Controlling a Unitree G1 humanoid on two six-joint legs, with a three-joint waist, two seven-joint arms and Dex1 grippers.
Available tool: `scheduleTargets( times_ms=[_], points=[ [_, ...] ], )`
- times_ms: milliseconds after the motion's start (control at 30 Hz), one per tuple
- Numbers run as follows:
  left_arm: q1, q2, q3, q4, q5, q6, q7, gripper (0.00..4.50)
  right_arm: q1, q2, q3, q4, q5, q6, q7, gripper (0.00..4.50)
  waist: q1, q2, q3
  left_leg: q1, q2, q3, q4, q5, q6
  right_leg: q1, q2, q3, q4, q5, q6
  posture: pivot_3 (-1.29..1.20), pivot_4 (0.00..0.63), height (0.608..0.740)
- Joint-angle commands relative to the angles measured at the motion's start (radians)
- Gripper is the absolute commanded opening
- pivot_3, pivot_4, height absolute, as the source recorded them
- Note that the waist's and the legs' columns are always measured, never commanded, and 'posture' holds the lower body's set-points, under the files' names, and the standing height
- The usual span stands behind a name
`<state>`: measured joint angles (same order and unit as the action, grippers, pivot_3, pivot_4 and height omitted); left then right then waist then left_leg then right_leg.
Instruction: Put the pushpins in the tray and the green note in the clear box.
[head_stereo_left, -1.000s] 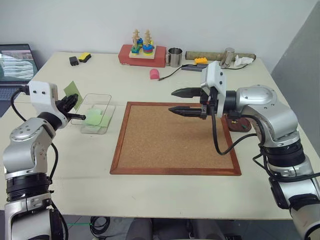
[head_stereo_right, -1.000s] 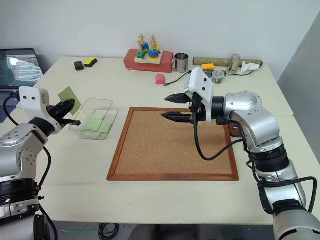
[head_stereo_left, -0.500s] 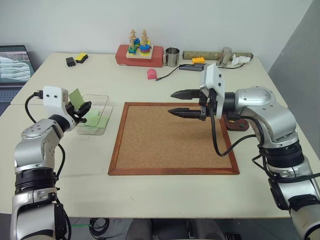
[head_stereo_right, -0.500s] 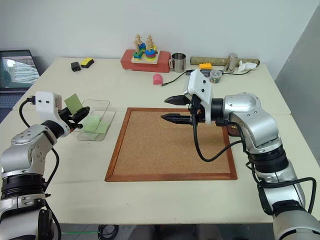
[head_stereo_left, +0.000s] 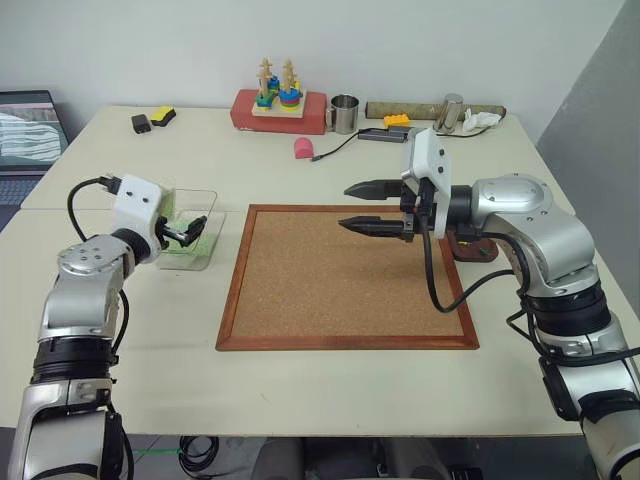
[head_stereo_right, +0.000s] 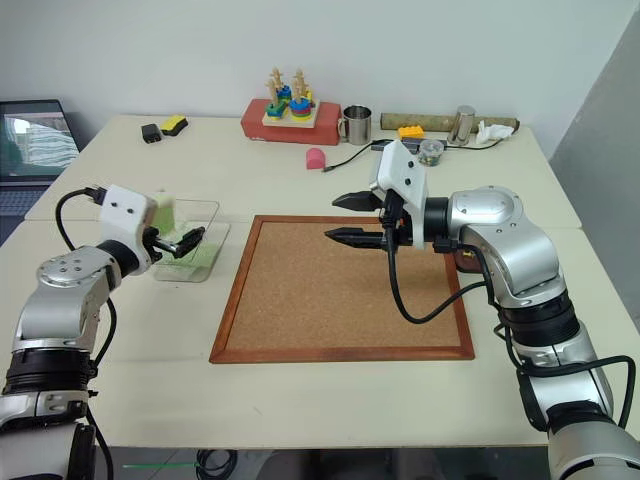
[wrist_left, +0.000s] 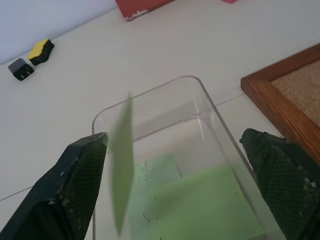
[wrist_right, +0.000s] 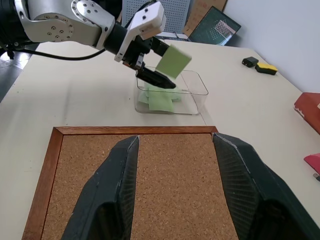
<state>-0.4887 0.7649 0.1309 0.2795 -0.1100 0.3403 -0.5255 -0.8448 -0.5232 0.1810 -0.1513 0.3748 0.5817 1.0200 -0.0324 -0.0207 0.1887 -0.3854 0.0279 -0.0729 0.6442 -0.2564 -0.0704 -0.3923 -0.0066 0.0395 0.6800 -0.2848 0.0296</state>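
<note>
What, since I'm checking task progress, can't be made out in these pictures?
- Pushpins: too small to find in the eye views.
- Tray: mostly hidden behind the right arm in the eye views; its contents are unseen.
- Green note: blurred and edge-on in the left wrist view, beside the open left claw; whether it touches a finger is unclear.

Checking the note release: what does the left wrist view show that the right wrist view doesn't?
Left wrist view: the left claw from within, open wide, with the green note edge-on beside one finger. Right wrist view: that note's flat face, a laptop, and the right claw open over the corkboard. Shared: the note, the clear box holding green slips, and the corkboard.
</note>
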Motion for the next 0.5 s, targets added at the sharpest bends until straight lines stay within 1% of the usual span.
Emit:
scheduleTargets(
  times_ms=[33, 133, 233, 333, 433, 500],
  points=[
    [-0.003, 0.019, 0.003, -0.039, 0.015, -0.033, -0.021, 4.50, -0.021, -0.003, -0.022, -0.019, 0.002, -0.014, -0.011, 2.43, 0.000, 0.000, 0.000, 0.000, 0.000, 0.000, 0.000, 0.000, 0.000, 0.000, 0.000, 0.000, 0.000, 0.000, 0.000, 0.00, 0.150, 0.740],
    [-0.032, -0.038, 0.095, -0.040, -0.105, 0.068, -0.019, 4.50, -0.020, -0.002, -0.025, -0.022, 0.003, -0.012, -0.016, 2.43, 0.000, 0.000, 0.000, -0.001, 0.000, 0.000, 0.000, 0.000, 0.000, -0.001, 0.000, 0.000, 0.001, 0.000, 0.000, 0.00, 0.150, 0.740],
    [-0.026, -0.028, 0.101, -0.036, -0.093, 0.057, -0.015, 4.50, -0.017, -0.004, -0.027, -0.024, 0.005, -0.013, -0.019, 2.43, 0.000, 0.000, 0.000, -0.003, 0.000, 0.000, 0.001, 0.000, 0.000, -0.003, 0.000, 0.000, 0.001, 0.000, 0.000, 0.00, 0.150, 0.740],
    [-0.021, -0.031, 0.121, -0.049, -0.106, 0.040, -0.013, 4.50, -0.014, -0.005, -0.028, -0.026, 0.006, -0.015, -0.022, 2.43, 0.000, 0.000, 0.000, -0.009, 0.000, 0.000, 0.001, 0.000, 0.000, -0.009, 0.000, 0.000, 0.002, 0.000, 0.000, 0.00, 0.150, 0.740],
    [0.005, -0.026, 0.201, -0.148, -0.222, 0.076, -0.086, 4.50, 0.002, -0.039, -0.043, -0.030, 0.007, -0.027, 0.000, 2.43, 0.000, 0.000, 0.000, -0.014, 0.000, 0.000, 0.001, 0.000, 0.000, -0.014, 0.000, 0.000, 0.002, 0.000, 0.000, 0.00, 0.150, 0.740],
    [0.054, 0.022, 0.218, -0.226, -0.270, 0.109, -0.168, 4.50, 0.021, -0.082, -0.061, -0.033, 0.013, -0.032, 0.024, 2.43, 0.000, 0.000, 0.000, -0.015, 0.000, 0.000, 0.001, 0.000, 0.000, -0.015, -0.001, 0.000, 0.001, 0.000, 0.000, 0.00, 0.150, 0.740]
  ],
)
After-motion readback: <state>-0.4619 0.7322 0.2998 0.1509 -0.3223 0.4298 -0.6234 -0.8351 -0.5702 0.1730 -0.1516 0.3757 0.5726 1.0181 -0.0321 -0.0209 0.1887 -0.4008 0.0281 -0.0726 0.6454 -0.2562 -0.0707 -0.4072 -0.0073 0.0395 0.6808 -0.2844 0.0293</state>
